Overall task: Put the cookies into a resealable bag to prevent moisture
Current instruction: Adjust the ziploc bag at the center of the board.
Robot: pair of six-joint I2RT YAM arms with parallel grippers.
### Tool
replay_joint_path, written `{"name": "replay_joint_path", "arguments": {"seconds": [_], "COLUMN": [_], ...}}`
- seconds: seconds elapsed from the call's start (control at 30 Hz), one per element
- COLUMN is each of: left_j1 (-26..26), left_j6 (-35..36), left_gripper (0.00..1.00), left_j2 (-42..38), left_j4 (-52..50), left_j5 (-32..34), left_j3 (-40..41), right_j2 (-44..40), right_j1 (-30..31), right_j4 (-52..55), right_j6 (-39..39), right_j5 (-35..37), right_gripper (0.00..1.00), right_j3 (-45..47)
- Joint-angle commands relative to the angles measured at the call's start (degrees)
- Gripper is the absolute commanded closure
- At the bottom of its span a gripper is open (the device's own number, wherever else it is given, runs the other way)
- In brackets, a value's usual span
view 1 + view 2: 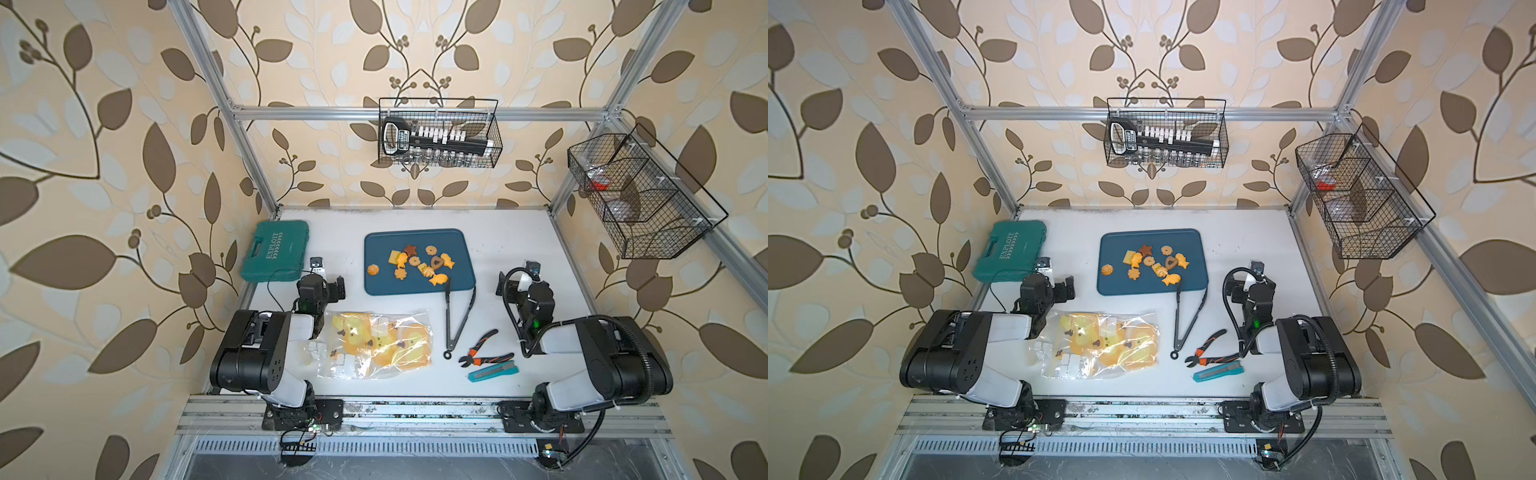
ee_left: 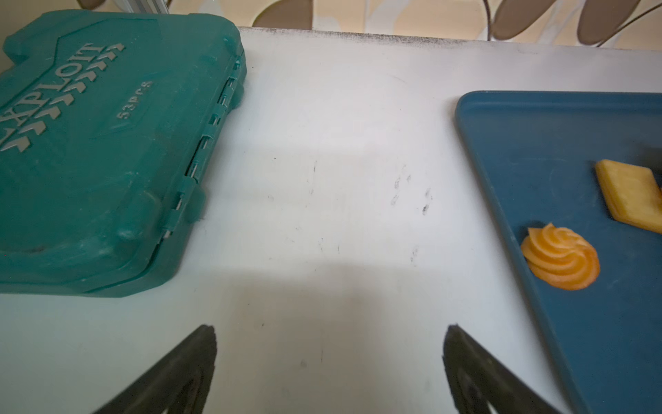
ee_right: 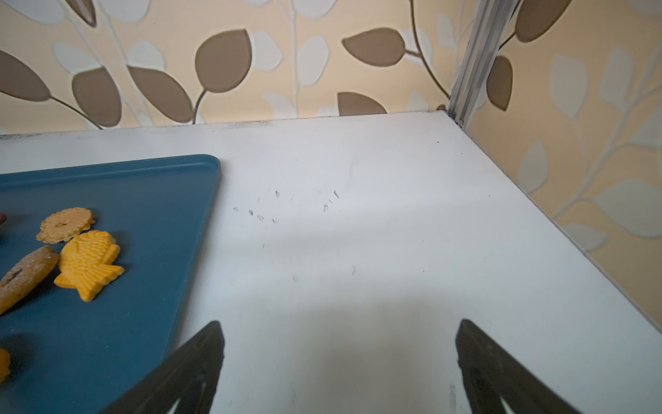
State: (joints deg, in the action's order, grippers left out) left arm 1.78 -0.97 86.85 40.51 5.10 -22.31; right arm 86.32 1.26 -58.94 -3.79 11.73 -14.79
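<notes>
All cookies (image 1: pixel 414 261) on tray (image 1: pixel 382 245), between left claw (image 2: pixel 329 333) and right claw (image 3: pixel 340 329)

Folded low, left arm (image 1: pixel 257 353) and right arm (image 1: pixel 615 353) hold jaws wide.

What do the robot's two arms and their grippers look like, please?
The left arm and right arm have bulky black joint housings and white link shells. A black corrugated hose loops along the right one. The left gripper and right gripper have dark, tapering fingers.
</notes>
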Motion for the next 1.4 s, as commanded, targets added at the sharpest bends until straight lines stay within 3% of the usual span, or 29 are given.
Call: {"name": "replay_joint_path", "arguments": {"seconds": [0.0,0.8,0.9,1.0,1.1,1.17,1.2,1.27,1.37], "left_j1": [-0.28,-0.19,0.34,2.85,4.19,4.20,4.20,4.20,4.20], "left_j6": [-0.16,0.00,0.16,-0.12,-9.51,-25.75,-29.70,-31.75,-34.69], "left_gripper": [0.01,0.01,0.01,0.01,0.01,0.01,0.01,0.01,0.01], "left_j2": [-1.06,-1.59,-3.83,-11.39,-18.45,-21.71,-22.34,-23.32,-24.31], "left_j4": [1.25,2.17,0.80,-5.82,-21.79,-38.06,-43.95,-46.57,-46.35], "left_j5": [0.64,1.04,1.91,8.46,19.21,30.06,31.98,29.07,21.02], "left_j3": [-0.11,0.60,0.99,0.21,-4.74,-9.53,-11.24,-11.97,-11.10], "right_j2": [-0.19,-0.63,-1.79,-5.45,-10.84,-13.81,-14.88,-16.86,-17.73], "right_j1": [0.07,0.70,2.48,4.29,4.84,4.82,4.59,3.43,0.55], "right_j4": [-0.29,-1.08,-1.88,0.36,13.90,21.00,23.15,28.52,32.26], "right_j6": [0.01,0.36,1.87,3.05,3.88,1.57,-1.53,-11.59,-21.62], "right_j5": [-0.30,0.30,1.93,4.69,2.75,1.82,2.96,4.75,-0.08], "right_gripper": [0.00,0.01,0.01,0.00,0.00,0.00,0.00,0.00,0.00], "right_j3": [-1.02,-0.53,0.26,0.59,-4.37,-7.77,-8.78,-10.91,-11.83]}}
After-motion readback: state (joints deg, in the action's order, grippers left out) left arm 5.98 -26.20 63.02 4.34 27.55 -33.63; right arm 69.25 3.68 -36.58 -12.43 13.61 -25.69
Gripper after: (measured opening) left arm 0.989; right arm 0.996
